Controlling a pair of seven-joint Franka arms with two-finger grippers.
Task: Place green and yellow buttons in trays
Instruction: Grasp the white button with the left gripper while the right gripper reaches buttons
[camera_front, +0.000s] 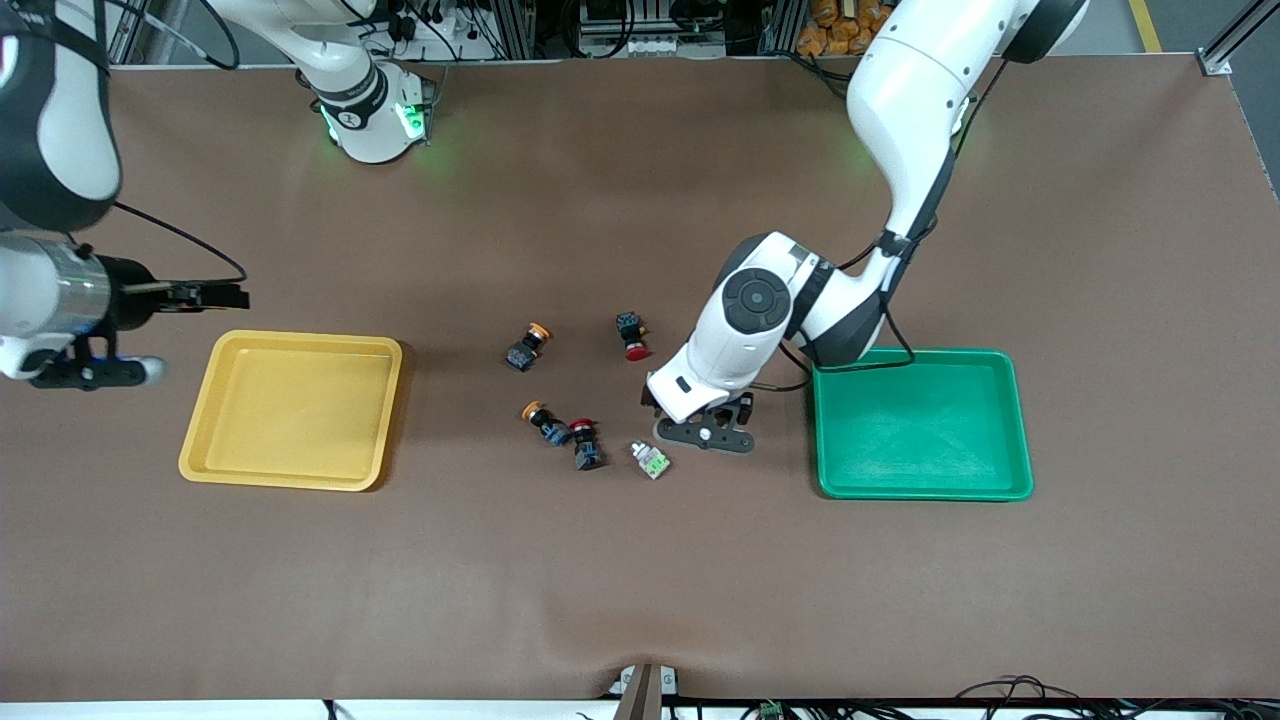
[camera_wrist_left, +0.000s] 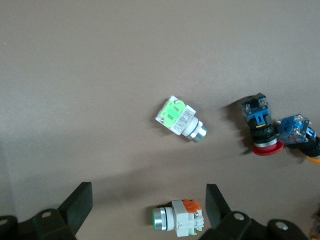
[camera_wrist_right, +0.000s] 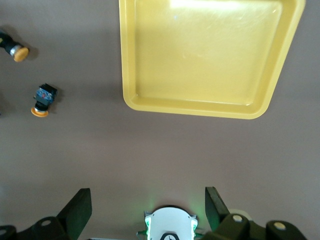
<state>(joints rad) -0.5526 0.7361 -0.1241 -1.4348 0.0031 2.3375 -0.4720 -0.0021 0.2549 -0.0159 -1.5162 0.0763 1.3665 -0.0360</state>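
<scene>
Two red-capped switches are lying on their sides on the brown table (camera_front: 600, 580) - both near its middle. One red-capped switch (camera_front: 634, 336) is resting farther from the front camera, its cap pointing toward that camera. The other red-capped switch (camera_front: 585, 443) (camera_wrist_left: 262, 132) is lying nearer, dark body toward the camera and cap pointing away. The table cover is puckering slightly near its front edge, where a small metal bracket (camera_front: 645, 690) is sticking up. Loose cables (camera_front: 1000, 690) are trailing along that same edge - off the cover.
</scene>
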